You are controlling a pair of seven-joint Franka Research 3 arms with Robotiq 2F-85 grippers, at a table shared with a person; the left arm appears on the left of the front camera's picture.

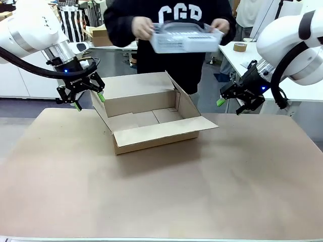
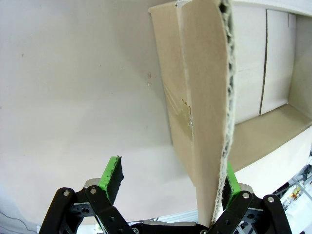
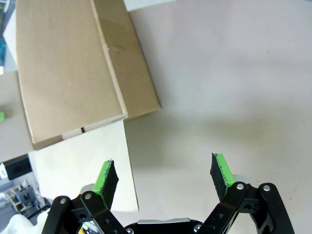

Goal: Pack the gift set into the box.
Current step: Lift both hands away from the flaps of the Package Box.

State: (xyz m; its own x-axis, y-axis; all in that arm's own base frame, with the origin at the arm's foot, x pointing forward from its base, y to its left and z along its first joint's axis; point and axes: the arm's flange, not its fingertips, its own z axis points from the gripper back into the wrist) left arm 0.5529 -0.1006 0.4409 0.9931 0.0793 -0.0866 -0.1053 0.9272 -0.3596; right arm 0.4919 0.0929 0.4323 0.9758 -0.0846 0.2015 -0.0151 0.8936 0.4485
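Note:
The box stands open in the middle of the table, all flaps folded outward. Above its far side, the person's hands hold a white perforated tray of the gift set. My left gripper is open and straddles the box's raised left flap. The flap's edge lies close to one green pad of the left gripper. My right gripper hovers open to the right of the box, holding nothing. Left of the right gripper are the box's side and a flap.
Brown paper covers the table, with wide free room in front of the box. A tape roll lies on a white table at the back right. A small brown box sits on a table behind.

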